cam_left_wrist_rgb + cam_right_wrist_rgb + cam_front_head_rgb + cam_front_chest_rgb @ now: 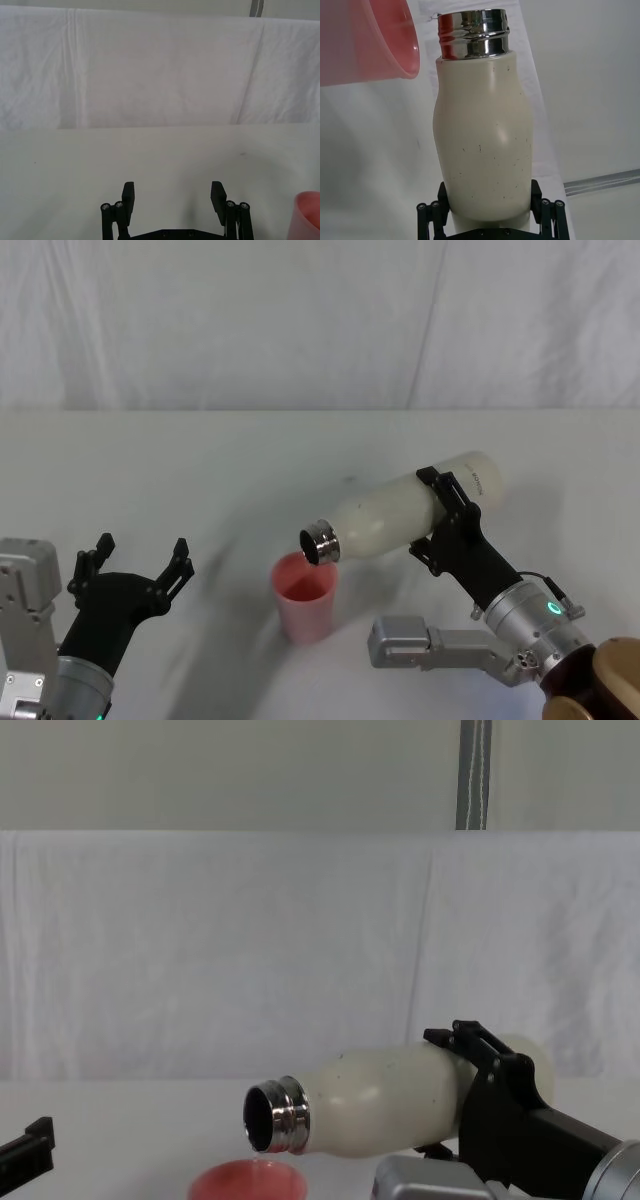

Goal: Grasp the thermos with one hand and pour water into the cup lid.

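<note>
The cream-white thermos (405,515) (485,140) (385,1105) is held in the air, tipped almost flat, with its steel neck (321,541) (273,1117) just over the rim of the pink cup lid (305,597) (248,1182) (367,42). My right gripper (445,515) (490,210) is shut on the thermos around its lower body. No stream of water can be made out at the mouth. The cup lid stands upright on the table. My left gripper (140,560) (172,197) rests open and empty at the near left, well apart from the cup lid (306,214).
A white cloth hangs as a backdrop (250,950) behind the table. A grey link of the right arm (420,642) lies low beside the cup lid on its right.
</note>
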Action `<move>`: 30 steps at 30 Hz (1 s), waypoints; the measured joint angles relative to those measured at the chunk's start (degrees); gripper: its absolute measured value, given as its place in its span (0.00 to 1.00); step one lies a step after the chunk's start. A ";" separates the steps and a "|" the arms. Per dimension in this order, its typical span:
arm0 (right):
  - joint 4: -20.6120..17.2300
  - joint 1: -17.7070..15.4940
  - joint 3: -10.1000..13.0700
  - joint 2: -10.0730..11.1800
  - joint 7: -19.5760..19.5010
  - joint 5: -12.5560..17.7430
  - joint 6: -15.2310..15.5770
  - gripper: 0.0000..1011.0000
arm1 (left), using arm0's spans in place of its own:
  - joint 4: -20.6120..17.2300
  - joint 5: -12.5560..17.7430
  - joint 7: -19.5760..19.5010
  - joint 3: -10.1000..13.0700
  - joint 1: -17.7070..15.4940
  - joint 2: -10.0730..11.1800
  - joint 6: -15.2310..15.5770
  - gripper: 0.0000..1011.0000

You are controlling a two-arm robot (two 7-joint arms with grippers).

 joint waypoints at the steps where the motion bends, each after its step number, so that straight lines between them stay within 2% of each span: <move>1: 0.00 0.02 0.00 0.02 0.00 -0.02 0.03 0.95 | 0.00 0.00 0.00 0.00 0.00 0.00 0.00 0.99; 30: -0.08 -0.01 -0.27 0.38 -0.45 -0.58 0.17 0.95 | 0.00 0.00 0.00 0.00 0.00 0.00 0.00 0.99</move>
